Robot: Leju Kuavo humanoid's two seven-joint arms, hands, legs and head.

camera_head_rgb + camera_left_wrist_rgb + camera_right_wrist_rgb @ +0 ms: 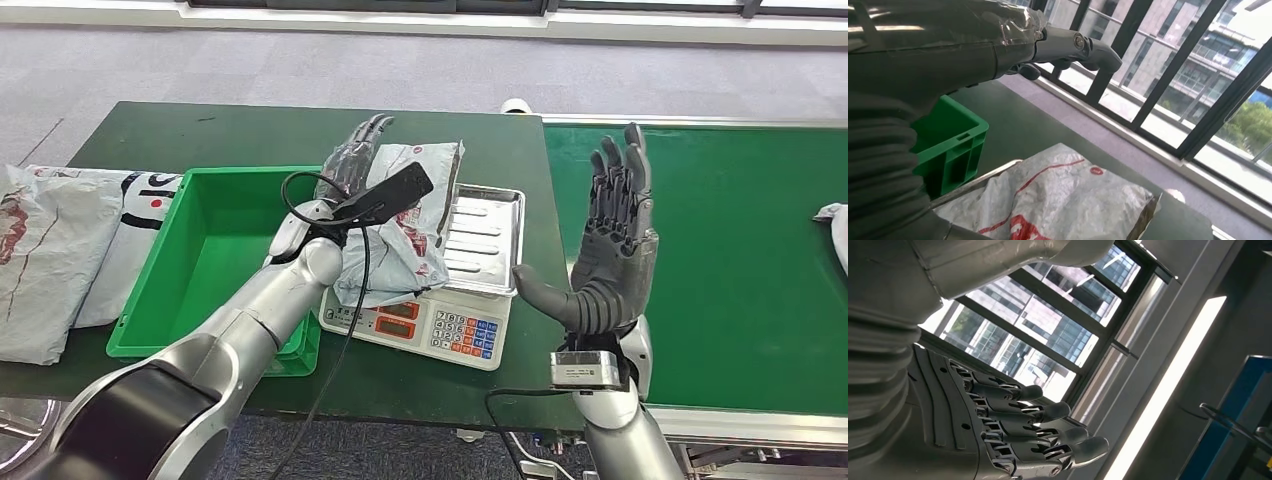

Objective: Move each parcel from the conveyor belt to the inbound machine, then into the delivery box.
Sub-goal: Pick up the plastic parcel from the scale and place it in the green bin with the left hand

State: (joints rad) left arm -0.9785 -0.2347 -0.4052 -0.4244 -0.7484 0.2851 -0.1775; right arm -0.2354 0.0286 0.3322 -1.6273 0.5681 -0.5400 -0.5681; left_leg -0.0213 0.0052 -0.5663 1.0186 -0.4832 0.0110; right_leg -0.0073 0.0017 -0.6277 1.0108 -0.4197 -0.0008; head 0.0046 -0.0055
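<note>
The grey parcel [410, 225] sits crumpled on the scale [470, 290], left hand [352, 160] spread above its side nearest the green bin [215, 260]; right hand [610, 235] spread, holding nothing; a loose grab could drop it short of the bin.

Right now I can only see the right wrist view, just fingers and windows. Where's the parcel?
Observer: The parcel lies on the scale, with the left hand next to it, fingers straight.
Operator: Is my right hand holding something?
Observer: No. The right hand is open, fingers up, over the near edge of the green conveyor belt.
Operator: Where's the box?
Observer: The green box sits just left of the scale, on the dark table.
</note>
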